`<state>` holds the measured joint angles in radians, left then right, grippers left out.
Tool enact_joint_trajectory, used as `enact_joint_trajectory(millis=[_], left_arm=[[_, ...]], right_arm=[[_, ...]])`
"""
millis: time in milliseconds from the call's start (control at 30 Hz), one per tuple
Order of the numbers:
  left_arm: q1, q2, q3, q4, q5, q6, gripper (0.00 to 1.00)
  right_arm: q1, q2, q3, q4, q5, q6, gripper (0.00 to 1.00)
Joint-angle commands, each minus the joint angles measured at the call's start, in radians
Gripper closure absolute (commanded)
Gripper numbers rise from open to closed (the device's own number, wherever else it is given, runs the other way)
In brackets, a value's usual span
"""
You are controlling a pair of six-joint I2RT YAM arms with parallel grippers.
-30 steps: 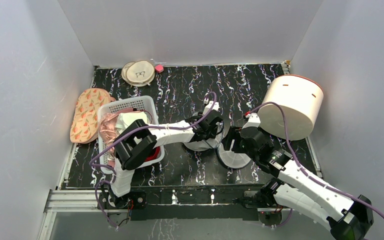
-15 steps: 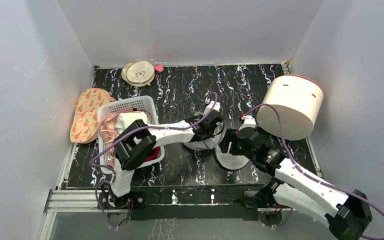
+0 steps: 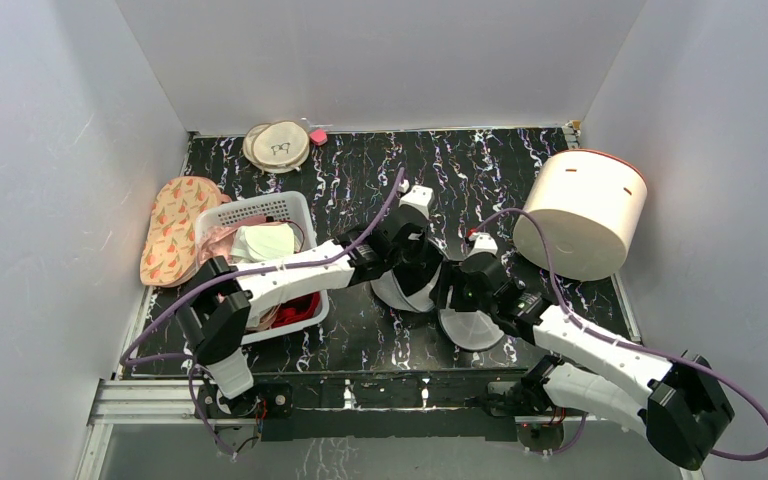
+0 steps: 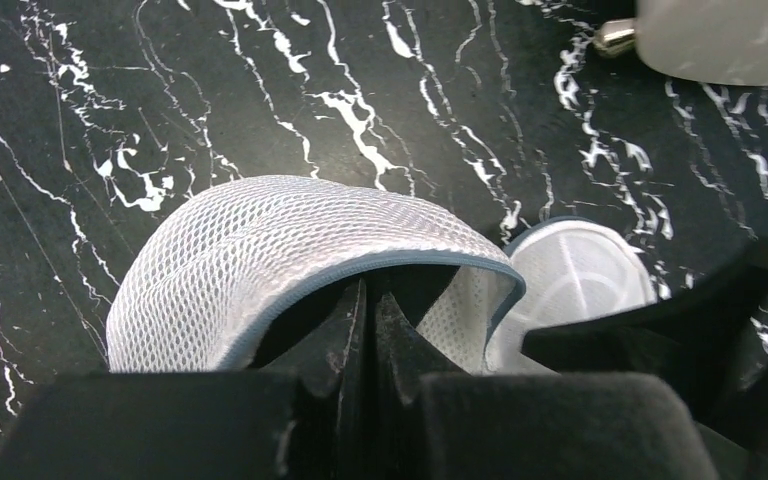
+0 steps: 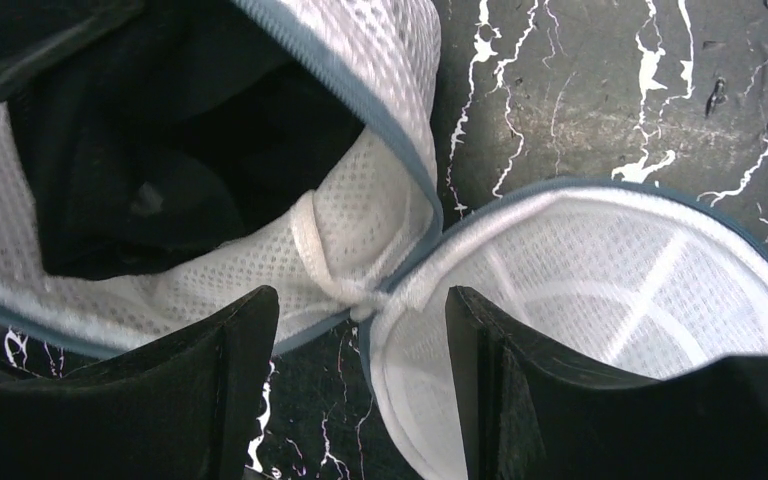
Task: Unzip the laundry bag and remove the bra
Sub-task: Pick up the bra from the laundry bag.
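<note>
The black, white-veined marble table (image 3: 360, 170) carries a large cream cylindrical drum (image 3: 582, 212) at the right and a white plastic slotted basket (image 3: 250, 208) filled with pink, cream and red garments at the left.

The small round white mesh laundry bag (image 3: 407, 290) is found at the middle of the table, between the two arms. It is seen parted along its dark zipper rim (image 4: 430, 262) into two halves that are joined at one point. One half is tipped up as a dome, with its open side turned toward the left arm. The other half (image 5: 600, 290) is laid flat just beside it, hollow side up, and nothing is seen in it. The unzipping is therefore judged to be done.

The removal of the bra is judged to be left. A dark mass (image 5: 160, 150) is seen inside the tipped half from the right wrist, but it cannot be told whether this is the garment or part of the left arm. No garment is seen drawn clear of the bag.

The left end effector (image 4: 370, 330) is reached in under the rim of the tipped half with its fingers pressed fully together. It cannot be told whether anything is pinched between them.

The right end effector (image 5: 360, 300) is held partly open over the joint of the two halves. A small white fabric strap (image 5: 320, 250) is seen between its fingers, and nothing is gripped.
</note>
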<state>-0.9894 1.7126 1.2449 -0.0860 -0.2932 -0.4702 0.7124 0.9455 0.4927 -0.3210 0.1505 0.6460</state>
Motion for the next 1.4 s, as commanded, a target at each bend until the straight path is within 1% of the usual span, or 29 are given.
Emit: enact_joint_trajectory(millis=[0, 133, 300, 533, 700, 867, 1033, 1167, 1267, 1367], left_arm=[[0.001, -0.094, -0.005, 0.002, 0.071, 0.018, 1.00], [0.002, -0.143, 0.006, -0.024, 0.119, 0.037, 1.00], [0.003, -0.207, -0.012, 0.009, 0.216, 0.072, 1.00], [0.004, -0.289, -0.034, 0.015, 0.331, 0.112, 1.00], [0.017, -0.335, -0.085, 0.034, 0.464, 0.141, 1.00], [0.027, -0.367, -0.149, 0.059, 0.573, 0.169, 1.00], [0.031, -0.350, -0.145, 0.027, 0.651, 0.219, 1.00], [0.031, -0.350, -0.148, 0.027, 0.729, 0.294, 1.00], [0.032, -0.368, -0.174, 0.063, 0.742, 0.346, 1.00], [0.031, -0.401, -0.196, 0.132, 0.750, 0.354, 1.00]], right_arm=[[-0.002, 0.023, -0.011, 0.100, 0.009, -0.003, 0.39], [-0.003, 0.054, -0.017, 0.099, 0.041, 0.004, 0.39], [-0.003, 0.073, -0.028, 0.117, 0.053, 0.010, 0.40], [-0.004, 0.046, -0.007, 0.094, 0.115, -0.011, 0.40], [-0.008, 0.016, 0.030, 0.060, 0.173, -0.025, 0.40], [-0.017, -0.001, 0.066, 0.030, 0.185, -0.036, 0.40], [-0.016, -0.027, 0.085, 0.019, 0.166, -0.052, 0.40], [-0.016, -0.036, 0.106, 0.001, 0.141, -0.072, 0.37], [-0.017, -0.039, 0.094, 0.047, 0.078, -0.098, 0.28], [-0.016, -0.031, 0.099, 0.043, 0.065, -0.097, 0.27]])
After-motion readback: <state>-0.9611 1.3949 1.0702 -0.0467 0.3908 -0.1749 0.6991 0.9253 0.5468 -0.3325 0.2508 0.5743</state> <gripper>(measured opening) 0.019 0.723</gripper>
